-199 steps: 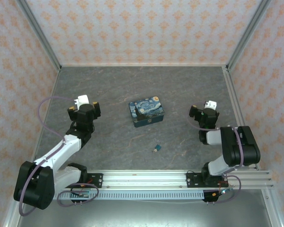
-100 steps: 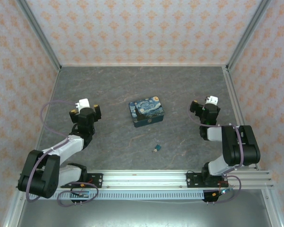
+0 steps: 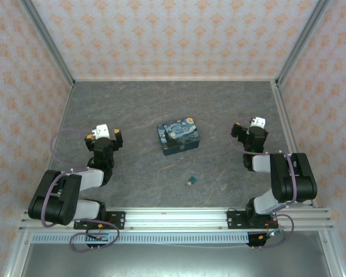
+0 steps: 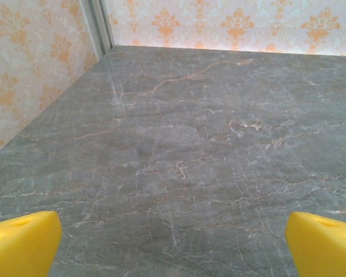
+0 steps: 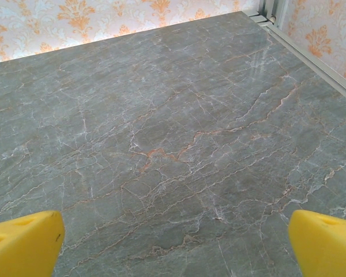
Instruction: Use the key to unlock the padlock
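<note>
The padlock (image 3: pixel 191 181) is a tiny blue-teal speck with a brassy bit, lying on the grey marbled table (image 3: pixel 144 109) in front of the tin, between the two arms. The key is too small to tell apart from it. My left gripper (image 3: pixel 104 134) hangs over the left side of the table, well left of the padlock. Its jaws stand open, and the yellow fingertips (image 4: pixel 20 242) frame bare table around the left gripper (image 4: pixel 173 245). My right gripper (image 3: pixel 251 128) hovers at the right side, also open, its right gripper (image 5: pixel 173 242) over bare stone between yellow fingertips (image 5: pixel 323 239).
A dark-blue tin (image 3: pixel 178 137) with a starry-night print stands at the table's middle, behind the padlock. Patterned walls and metal corner posts (image 3: pixel 46 43) enclose the table on three sides. An aluminium rail (image 3: pixel 179 216) runs along the near edge.
The left arm has folded back toward its base, and its gripper has drifted slightly nearer. The right gripper shifted a little away early on, then held still. Padlock and tin have not moved.
</note>
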